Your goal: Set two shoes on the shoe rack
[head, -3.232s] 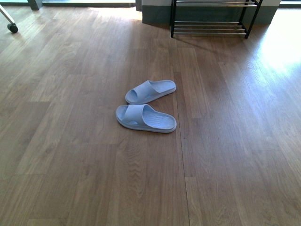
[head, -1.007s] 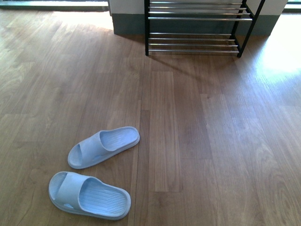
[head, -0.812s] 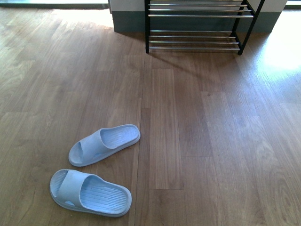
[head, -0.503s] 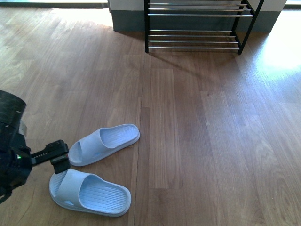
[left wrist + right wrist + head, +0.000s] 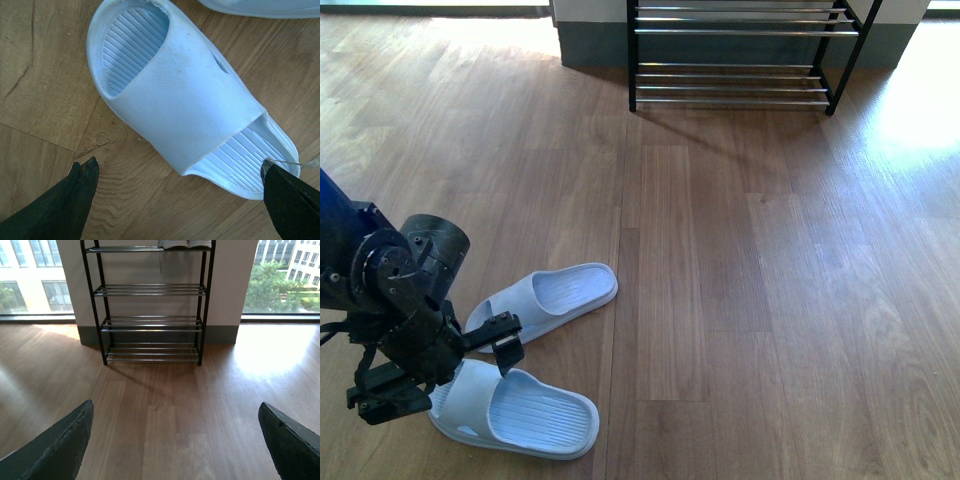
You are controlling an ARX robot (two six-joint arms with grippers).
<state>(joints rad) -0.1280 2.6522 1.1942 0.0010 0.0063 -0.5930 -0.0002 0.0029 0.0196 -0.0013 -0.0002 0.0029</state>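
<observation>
Front view puts the left gripper [image 5: 445, 378] at the near left, low over the wooden floor [image 5: 770, 300], with its black claw spread wide and holding nothing. One finger is on each side of the near slipper [image 5: 520, 412], and the left wrist view shows the fingertips flanking that slipper's broad strap. Whether either one touches it I cannot tell. Both shoes are pale blue open-toed slides. The near slipper lies flat with its sole down. The far slipper [image 5: 545, 303] lies just beyond it and slightly to the right, angled, and the two are close but apart. Far off, right of centre, the shoe rack [image 5: 735, 55] stands against the wall, with a thin black frame and chrome rods, well apart from both slippers. In the right wrist view the right gripper [image 5: 175, 440] faces the rack, its claw wide open and empty.
</observation>
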